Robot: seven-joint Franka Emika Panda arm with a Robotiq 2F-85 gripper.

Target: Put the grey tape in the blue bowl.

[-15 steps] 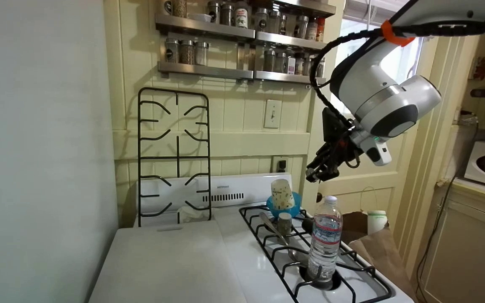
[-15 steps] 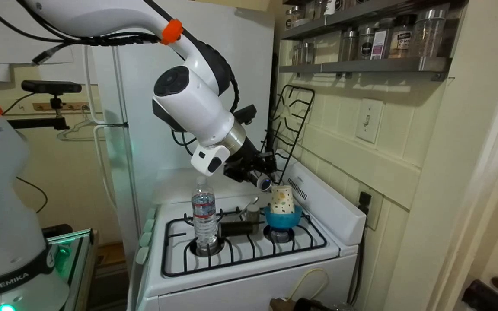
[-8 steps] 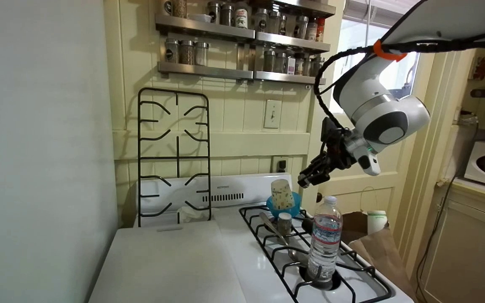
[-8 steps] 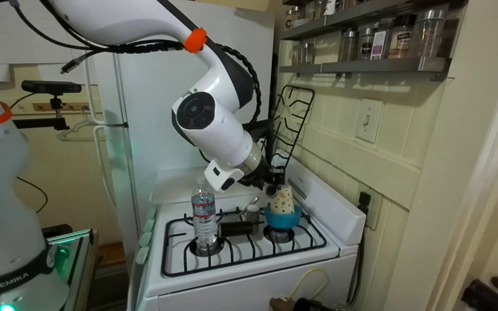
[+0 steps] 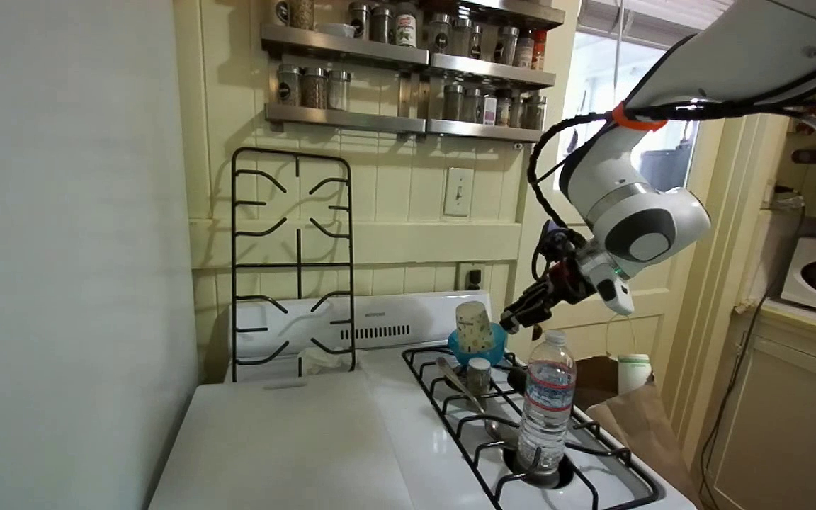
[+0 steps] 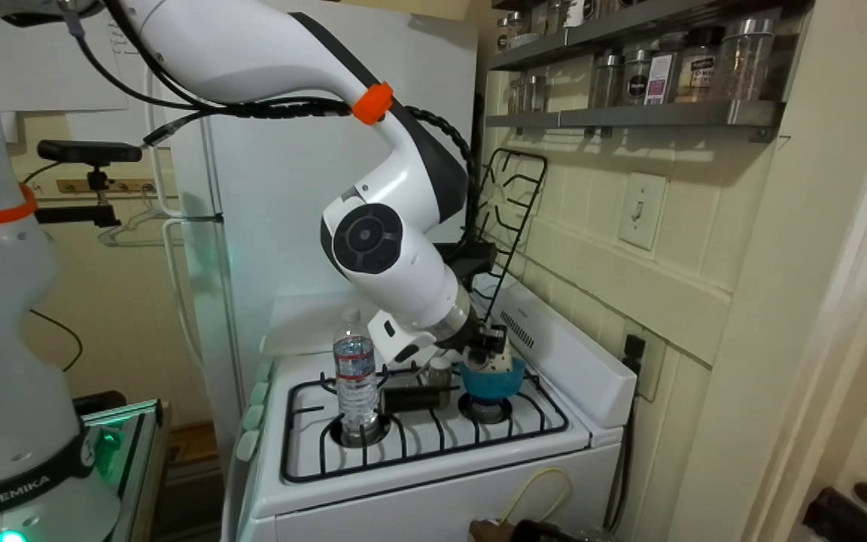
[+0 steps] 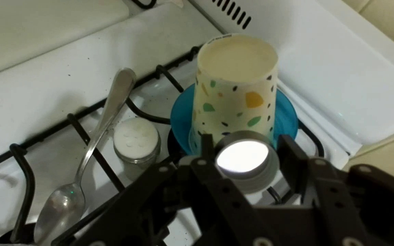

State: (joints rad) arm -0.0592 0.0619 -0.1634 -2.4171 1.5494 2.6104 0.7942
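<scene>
The grey tape (image 7: 257, 184) is a short round roll between the two fingers of my gripper (image 7: 246, 141), held in the air. In an exterior view the tape (image 6: 476, 358) shows at the fingertips of the gripper (image 6: 490, 342). The blue bowl (image 7: 182, 118) sits on the stove grate beyond the tape in the wrist view; it shows in both exterior views (image 5: 499, 348) (image 6: 494, 382). An upside-down speckled paper cup (image 7: 234, 99) stands in the bowl and hides its middle. The gripper is just above and in front of the cup and bowl.
A clear water bottle (image 5: 548, 397) stands on the grate (image 6: 290, 421). A spoon (image 7: 106, 119) and a white-capped shaker (image 7: 137, 138) are beside the bowl. A dark cylinder (image 6: 409, 399) lies between bottle and bowl. The stove's back panel (image 6: 569, 361) rises behind the bowl.
My gripper, with the tape in it, has moved down and toward the blue bowl and cup. The bowl, cup and bottle have not moved.
</scene>
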